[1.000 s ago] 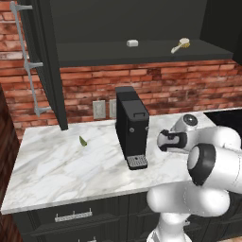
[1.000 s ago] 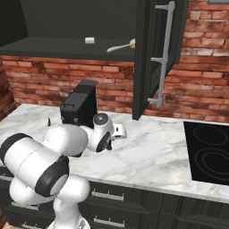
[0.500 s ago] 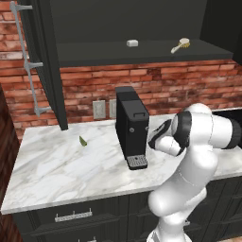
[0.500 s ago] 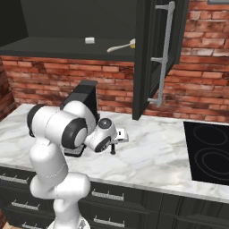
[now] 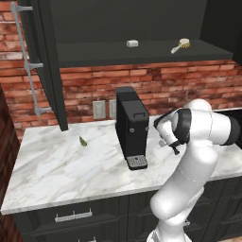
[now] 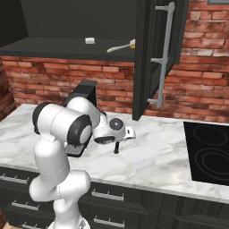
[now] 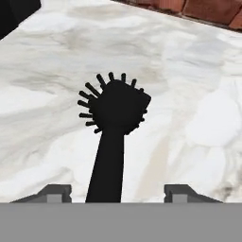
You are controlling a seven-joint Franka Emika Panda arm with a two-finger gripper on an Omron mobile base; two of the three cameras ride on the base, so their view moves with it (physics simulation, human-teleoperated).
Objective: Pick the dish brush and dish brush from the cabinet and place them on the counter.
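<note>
Black bristly dish brush (image 7: 115, 124) stands between spread gripper (image 7: 111, 190) fingertips, just released onto white marble surface (image 5: 61, 165); gripper was pinching it a moment ago. First placement near done. Cream-handled dish brush (image 5: 181, 45) still on cabinet shelf (image 5: 142, 53).

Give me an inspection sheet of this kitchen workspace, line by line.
Surface: white marble counter, mostly bare.
Job's things: black dish brush standing head down on the counter between the fingertips; cream-handled dish brush on the cabinet shelf.
Clutter: white block on the shelf; small green item on the counter; black coffee machine.
Grippers: gripper open, fingertips apart from the black handle.
Cables: nothing seen.
Surroundings: brick wall, stovetop.
</note>
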